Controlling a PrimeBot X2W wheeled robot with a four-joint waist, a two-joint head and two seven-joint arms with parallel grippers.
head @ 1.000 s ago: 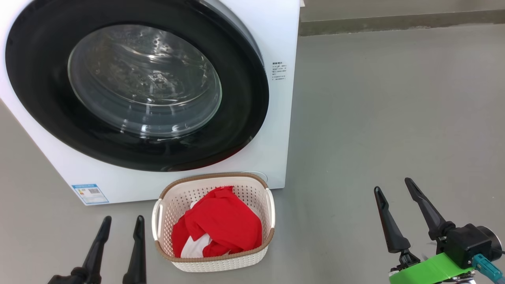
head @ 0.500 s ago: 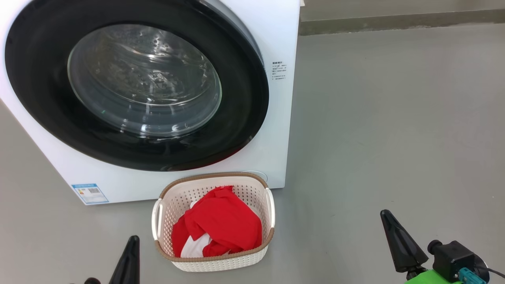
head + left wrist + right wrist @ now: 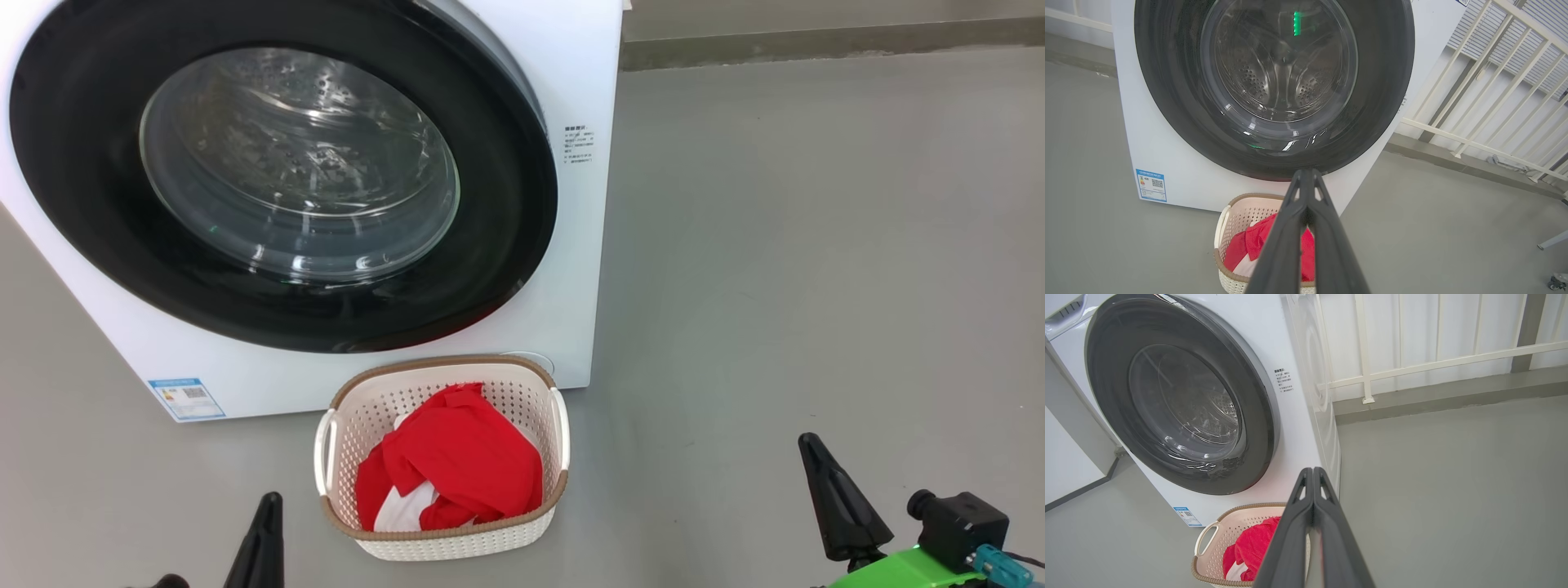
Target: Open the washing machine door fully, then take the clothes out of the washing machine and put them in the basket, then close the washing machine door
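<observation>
You have the washing machine door (image 3: 506, 245) closed flat against the front of the washing machine (image 3: 584, 82), the perforated drum showing through its glass. The clothes (image 3: 465, 465), red with a white patch, sit heaped in the basket (image 3: 445, 363), which stands on the floor (image 3: 816, 245) just in front of the machine's lower front. Your left jaws and right jaws are both clenched tight, gripping nothing, 1 either side of the basket.

One washing machine (image 3: 565, 310), one basket (image 3: 447, 545), two hands (image 3: 269, 502) (image 3: 810, 445).
</observation>
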